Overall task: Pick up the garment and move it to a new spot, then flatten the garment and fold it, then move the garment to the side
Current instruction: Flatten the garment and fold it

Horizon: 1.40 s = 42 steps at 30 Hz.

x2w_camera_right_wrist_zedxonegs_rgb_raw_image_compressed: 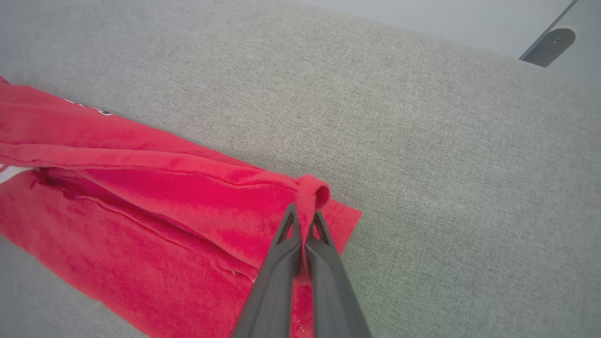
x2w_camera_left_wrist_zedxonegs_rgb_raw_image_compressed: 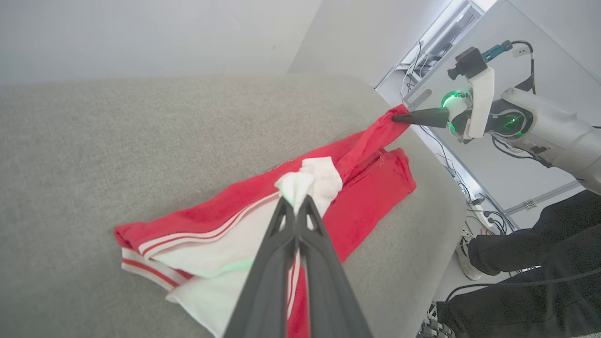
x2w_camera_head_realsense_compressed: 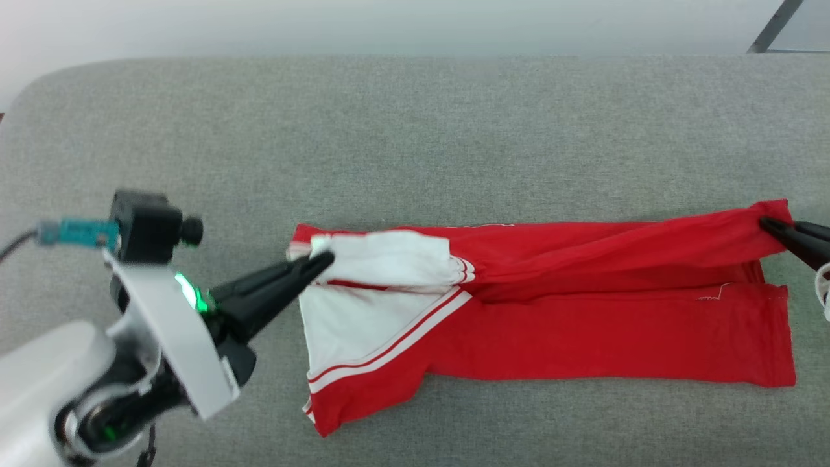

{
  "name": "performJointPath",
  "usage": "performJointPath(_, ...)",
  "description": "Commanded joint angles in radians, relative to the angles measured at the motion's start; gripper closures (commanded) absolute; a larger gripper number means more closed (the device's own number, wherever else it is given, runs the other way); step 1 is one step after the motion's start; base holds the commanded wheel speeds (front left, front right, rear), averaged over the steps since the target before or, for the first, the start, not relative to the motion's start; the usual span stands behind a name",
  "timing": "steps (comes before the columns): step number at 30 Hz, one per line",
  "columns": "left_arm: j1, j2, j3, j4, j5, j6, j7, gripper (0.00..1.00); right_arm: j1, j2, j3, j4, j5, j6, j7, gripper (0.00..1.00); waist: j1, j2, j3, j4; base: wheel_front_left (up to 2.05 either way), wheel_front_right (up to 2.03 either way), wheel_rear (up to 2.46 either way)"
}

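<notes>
Left gripper point(x2w_camera_head_realsense_compressed: 326, 261) and right gripper point(x2w_camera_head_realsense_compressed: 766, 223) pinch garment point(x2w_camera_head_realsense_compressed: 583, 318) ends

Premises: a robotics test lab. Evidence: a grey fabric-covered table point(x2w_camera_head_realsense_compressed: 415, 130) stands before bare pale walls point(x2w_camera_left_wrist_zedxonegs_rgb_raw_image_compressed: 141, 33). Loose cables point(x2w_camera_left_wrist_zedxonegs_rgb_raw_image_compressed: 476, 206) lie on the floor past the table's right edge. The right gripper point(x2w_camera_left_wrist_zedxonegs_rgb_raw_image_compressed: 396, 117) is on an arm with exposed wiring and green indicator lights. A person's dark-trousered leg point(x2w_camera_left_wrist_zedxonegs_rgb_raw_image_compressed: 540, 244) is near that edge.

You're looking at a garment point(x2w_camera_head_realsense_compressed: 583, 324) of soft, matt cloth with fine creases, lying on a surface point(x2w_camera_head_realsense_compressed: 415, 143) covered in coarse grey woven fabric, while the left gripper point(x2w_camera_head_realsense_compressed: 326, 259) and right gripper point(x2w_camera_head_realsense_compressed: 765, 224) look like smooth, matt dark plastic and the left forearm shell point(x2w_camera_head_realsense_compressed: 39, 370) like glossy white plastic.
</notes>
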<state>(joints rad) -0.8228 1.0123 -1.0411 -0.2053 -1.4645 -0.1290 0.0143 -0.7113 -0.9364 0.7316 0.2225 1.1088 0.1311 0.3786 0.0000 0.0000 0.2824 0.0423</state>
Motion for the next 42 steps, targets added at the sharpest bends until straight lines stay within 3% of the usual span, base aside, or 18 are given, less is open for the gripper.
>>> performJointPath(1, 0.03, 0.013, -0.007, -0.011, 0.011, -0.002, -0.023, 1.0, 0.028, -0.009, -0.019, -0.012, -0.001, -0.001, -0.001, 1.0, 0.0, 0.0, 0.003, 0.005, 0.0, 0.0, 0.0)
performJointPath(9, 0.159, 0.072, -0.034, -0.043, 0.004, -0.001, -0.131, 1.0, 0.143, -0.024, -0.112, -0.048, -0.004, -0.001, -0.001, 1.0, 0.0, 0.0, 0.034, 0.006, 0.0, 0.0, 0.0)
performJointPath(13, 0.206, 0.045, -0.061, -0.023, 0.015, 0.004, -0.161, 1.0, 0.196, 0.002, -0.14, -0.057, -0.017, -0.001, 0.015, 1.0, 0.0, 0.0, 0.05, 0.009, 0.0, 0.0, 0.0)
performJointPath(22, 0.226, -0.079, -0.079, 0.108, 0.016, -0.001, -0.211, 1.0, 0.264, 0.08, -0.2, -0.007, -0.04, -0.001, 0.029, 1.0, 0.0, 0.0, 0.085, 0.023, 0.0, 0.0, 0.0)
performJointPath(29, 0.214, -0.125, -0.091, 0.171, 0.026, -0.003, -0.227, 1.0, 0.271, 0.126, -0.215, 0.008, -0.069, -0.001, 0.043, 1.0, 0.0, 0.0, 0.093, 0.022, 0.0, 0.0, 0.0)
performJointPath(30, 0.212, -0.128, -0.093, 0.174, 0.026, -0.003, -0.227, 0.95, 0.271, 0.131, -0.219, 0.002, -0.07, -0.001, 0.037, 0.84, 0.0, 0.0, 0.091, 0.023, 0.0, 0.0, 0.0)
performJointPath(31, 0.211, -0.132, -0.093, 0.178, 0.027, -0.003, -0.23, 0.75, 0.273, 0.135, -0.226, -0.004, -0.068, -0.001, 0.03, 0.63, 0.0, 0.0, 0.086, 0.023, 0.0, 0.0, 0.0)
performJointPath(32, 0.211, -0.134, -0.09, 0.18, 0.027, -0.003, -0.235, 0.59, 0.275, 0.136, -0.235, -0.008, -0.066, -0.001, 0.023, 0.2, 0.0, 0.0, 0.08, 0.023, 0.0, 0.0, 0.0)
performJointPath(33, 0.213, -0.135, -0.086, 0.181, 0.026, -0.003, -0.239, 0.29, 0.278, 0.132, -0.241, -0.015, -0.068, -0.001, 0.019, 0.0, 0.0, 0.0, 0.074, 0.024, 0.0, 0.0, 0.0)
performJointPath(34, 0.218, -0.134, -0.082, 0.18, 0.021, -0.003, -0.245, 0.02, 0.282, 0.129, -0.247, -0.022, -0.066, -0.001, 0.016, 0.0, 0.0, 0.0, 0.066, 0.025, 0.0, 0.0, 0.0)
performJointPath(42, 0.29, -0.119, 0.013, 0.184, 0.006, -0.002, -0.276, 0.0, 0.346, 0.102, -0.331, -0.037, -0.028, -0.001, -0.006, 0.0, 0.0, 0.0, -0.005, 0.046, 0.0, 0.0, 0.0)
